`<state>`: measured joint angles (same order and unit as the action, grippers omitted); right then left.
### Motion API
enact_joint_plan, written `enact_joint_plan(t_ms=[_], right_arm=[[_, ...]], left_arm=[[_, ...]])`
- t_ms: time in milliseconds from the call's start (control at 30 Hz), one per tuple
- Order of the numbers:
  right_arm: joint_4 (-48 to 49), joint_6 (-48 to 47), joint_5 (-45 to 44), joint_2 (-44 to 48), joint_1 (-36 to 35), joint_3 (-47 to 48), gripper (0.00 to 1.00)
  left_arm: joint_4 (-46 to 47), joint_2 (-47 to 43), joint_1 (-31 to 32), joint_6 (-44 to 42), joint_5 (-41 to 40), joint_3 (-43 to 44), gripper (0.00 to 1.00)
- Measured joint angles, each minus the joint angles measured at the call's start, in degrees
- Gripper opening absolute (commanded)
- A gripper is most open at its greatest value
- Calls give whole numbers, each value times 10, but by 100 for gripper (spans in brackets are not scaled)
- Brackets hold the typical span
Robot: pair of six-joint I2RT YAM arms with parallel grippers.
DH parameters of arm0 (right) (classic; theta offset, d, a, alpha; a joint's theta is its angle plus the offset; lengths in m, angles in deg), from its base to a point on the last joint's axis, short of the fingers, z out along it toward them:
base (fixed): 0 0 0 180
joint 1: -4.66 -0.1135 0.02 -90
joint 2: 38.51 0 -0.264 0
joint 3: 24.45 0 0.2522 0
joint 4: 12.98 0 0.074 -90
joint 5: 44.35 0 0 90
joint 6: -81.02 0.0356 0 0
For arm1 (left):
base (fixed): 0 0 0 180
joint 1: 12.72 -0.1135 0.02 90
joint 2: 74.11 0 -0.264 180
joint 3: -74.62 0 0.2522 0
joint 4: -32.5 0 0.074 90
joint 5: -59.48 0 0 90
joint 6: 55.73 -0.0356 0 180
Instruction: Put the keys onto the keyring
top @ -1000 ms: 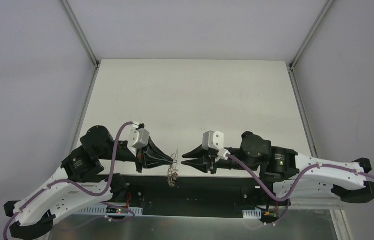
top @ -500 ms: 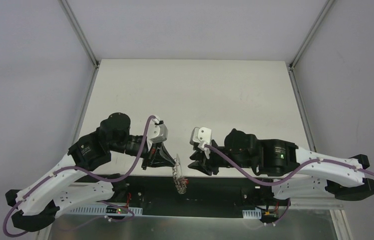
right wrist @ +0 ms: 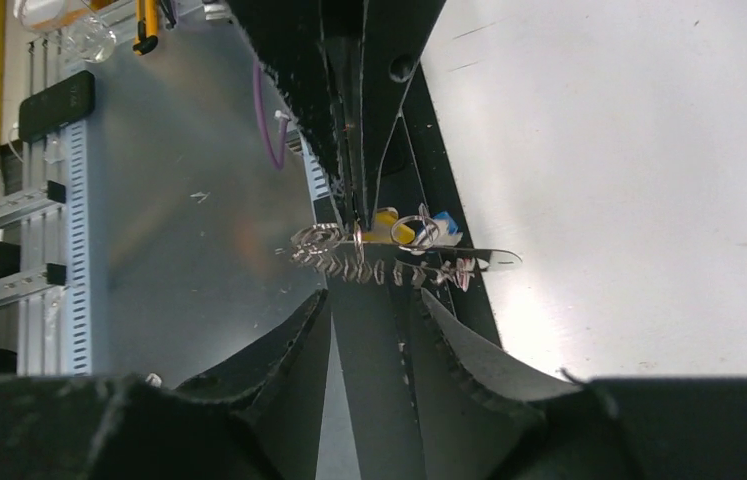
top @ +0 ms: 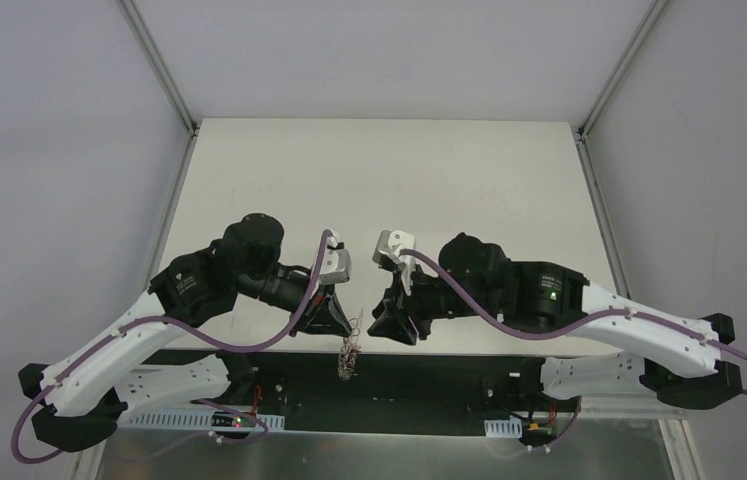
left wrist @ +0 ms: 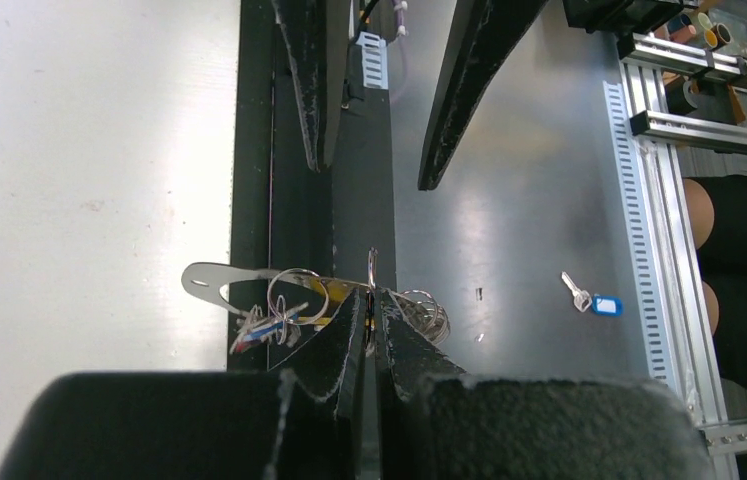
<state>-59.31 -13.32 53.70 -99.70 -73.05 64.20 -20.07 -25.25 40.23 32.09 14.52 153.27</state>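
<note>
**Both arms have closed in on the hanging keyring**

Both arms have swung inward over the last second, so their wrists now nearly meet at the lower middle of the top view. The fingers of the right end effector (top: pixel 377 326) have spread wider than before. The keyring (top: pixel 350 347) hangs where it did, between the two wrists.

The left end effector (top: pixel 347 323) is pressed together, pinching the thin wire of the keyring. In the left wrist view its two black fingertips (left wrist: pixel 372 312) meet at the centre of the frame. The ring's edge pokes up just above them. A cluster of small silver keys and coloured tags fans out to the left of the tips.

The right end effector (right wrist: pixel 374 297) is spread, with nothing between its fingers. The keyring (right wrist: pixel 389 255) sits just beyond its tips, near the centre of that frame, but contact cannot be told. A yellow tag (right wrist: pixel 387 229) shows in the cluster.

The keyring hangs over the dark strip at the near edge of the white surface (top: pixel 379 180), in the lower middle of the top view.

At the right of the left wrist view, a loose blue-tagged key (left wrist: pixel 589 298) lies on the grey metal plate (left wrist: pixel 509 230), well apart from the keyring (left wrist: pixel 299 298).
</note>
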Motion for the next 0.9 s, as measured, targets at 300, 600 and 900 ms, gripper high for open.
enact_joint_plan(t_ms=[300,600,900], right_arm=[[13,63,51,-45,26,28,37],[40,73,63,-46,26,21,36],[45,71,64,-52,26,12,36]], left_arm=[[-12,-2,0,-9,5,0,0],[-12,-2,0,-12,3,0,0],[-12,-1,0,-14,-4,0,0]])
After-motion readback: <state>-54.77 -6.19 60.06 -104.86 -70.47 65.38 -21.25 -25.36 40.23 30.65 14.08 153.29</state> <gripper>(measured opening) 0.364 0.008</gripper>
